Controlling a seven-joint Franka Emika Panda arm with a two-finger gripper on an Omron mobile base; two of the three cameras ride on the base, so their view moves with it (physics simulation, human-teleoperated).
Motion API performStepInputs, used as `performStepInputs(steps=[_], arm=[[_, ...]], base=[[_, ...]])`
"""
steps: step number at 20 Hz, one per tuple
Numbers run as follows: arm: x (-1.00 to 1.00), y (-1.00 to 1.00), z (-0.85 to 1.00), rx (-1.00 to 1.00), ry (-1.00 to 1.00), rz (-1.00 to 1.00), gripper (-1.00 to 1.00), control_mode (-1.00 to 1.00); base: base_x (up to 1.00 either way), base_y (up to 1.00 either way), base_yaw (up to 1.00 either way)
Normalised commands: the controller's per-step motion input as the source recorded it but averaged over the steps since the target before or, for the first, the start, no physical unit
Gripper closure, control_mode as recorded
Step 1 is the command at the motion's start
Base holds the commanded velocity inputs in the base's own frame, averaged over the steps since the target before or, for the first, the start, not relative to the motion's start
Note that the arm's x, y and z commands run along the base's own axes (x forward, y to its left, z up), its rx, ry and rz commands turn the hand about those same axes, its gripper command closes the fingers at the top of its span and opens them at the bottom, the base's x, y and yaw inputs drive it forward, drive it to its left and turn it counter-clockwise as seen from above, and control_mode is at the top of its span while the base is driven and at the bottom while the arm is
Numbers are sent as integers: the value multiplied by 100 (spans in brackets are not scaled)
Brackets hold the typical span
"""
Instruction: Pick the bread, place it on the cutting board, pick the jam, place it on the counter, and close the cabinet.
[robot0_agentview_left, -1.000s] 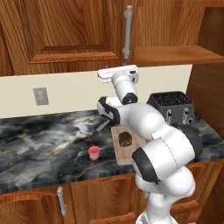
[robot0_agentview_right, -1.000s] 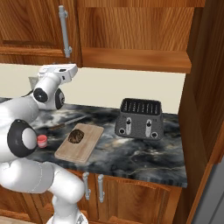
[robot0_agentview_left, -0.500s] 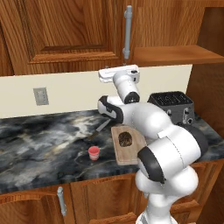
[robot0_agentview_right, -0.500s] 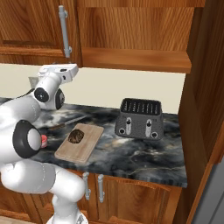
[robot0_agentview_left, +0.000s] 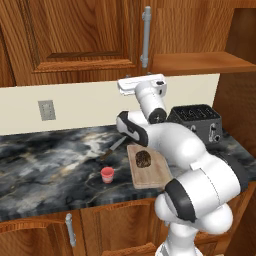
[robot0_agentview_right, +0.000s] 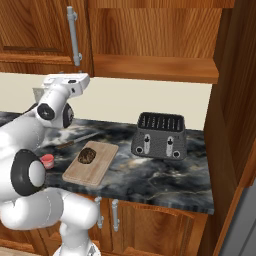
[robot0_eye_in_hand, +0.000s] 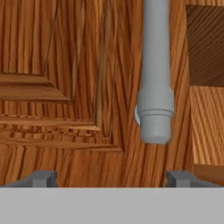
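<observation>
The tool (robot0_eye_in_hand: 109, 177) sits raised under the cabinet (robot0_agentview_left: 80, 40), fingers spread wide, gripping nothing. The door's grey handle (robot0_eye_in_hand: 155, 70) runs vertically straight ahead, its lower end above the fingertips. Bread (robot0_agentview_left: 143, 158) lies on the cutting board (robot0_agentview_left: 155, 175); jam (robot0_agentview_left: 107, 174) stands on the counter (robot0_agentview_left: 45, 165).

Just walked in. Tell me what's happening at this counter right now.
The arm is raised toward the cabinet, with its open gripper empty, facing the door just below the grey handle. The bread already lies on the cutting board, and the jam stands on the counter left of the board. To the right of the door, the cabinet's shelf is exposed, so closing looks like what's left.
</observation>
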Motion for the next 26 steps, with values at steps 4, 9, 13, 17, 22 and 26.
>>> performStepInputs(steps=[4,9,13,17,22,26], arm=[[-49,-15,24,0,2,0,-100,-100],[-52,-19,40,0,8,0,-100,-100],[-52,-15,35,0,13,0,-100,-100],[-54,-10,28,0,16,0,-100,-100],[-54,-11,19,0,16,0,-100,-100],[-55,-16,9,0,8,0,-100,-100]], base=[[0,0,0],[0,0,0],[0,0,0],[0,0,0],[0,0,0],[0,0,0]])
